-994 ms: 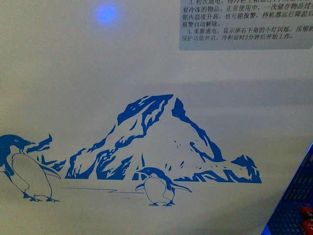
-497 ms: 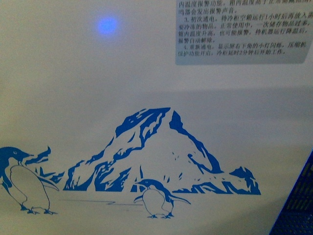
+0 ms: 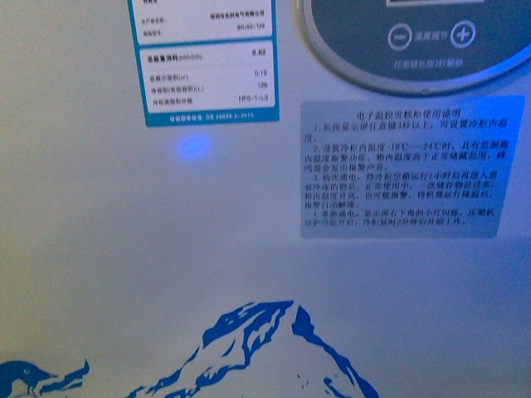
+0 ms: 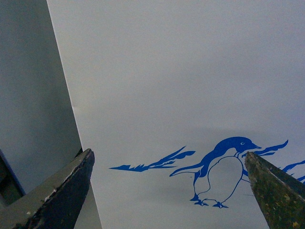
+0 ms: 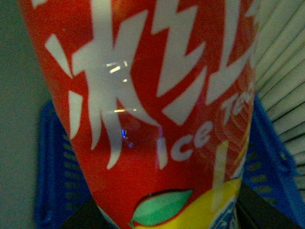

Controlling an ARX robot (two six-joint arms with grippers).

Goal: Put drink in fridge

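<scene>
The fridge point(image 3: 99, 274) fills the front view as a white wall, with the blue mountain decal point(image 3: 265, 348) at the lower edge; neither arm shows there. The left wrist view faces the same white fridge wall point(image 4: 181, 71) and a blue penguin decal point(image 4: 224, 171). My left gripper point(image 4: 169, 191) is open, with nothing between its dark fingers point(image 4: 62, 191). The drink is a red ice tea bottle point(image 5: 143, 109) with white lettering, a green leaf and yellow at its base. It fills the right wrist view, and my right gripper point(image 5: 171, 220) is shut on it.
On the fridge front are a blue-edged rating label point(image 3: 203, 62), a round control dial point(image 3: 423, 37) and a grey instruction sticker point(image 3: 398, 170). A blue plastic basket point(image 5: 52, 167) lies behind the bottle, beside white slats point(image 5: 286, 71). Grey surface point(image 4: 28, 95) lies past the fridge's corner.
The front view has risen along the fridge wall. The mountain and penguin decal slid down to the lower edge, and the labels and control dial came into view. The blue basket left the frame.
</scene>
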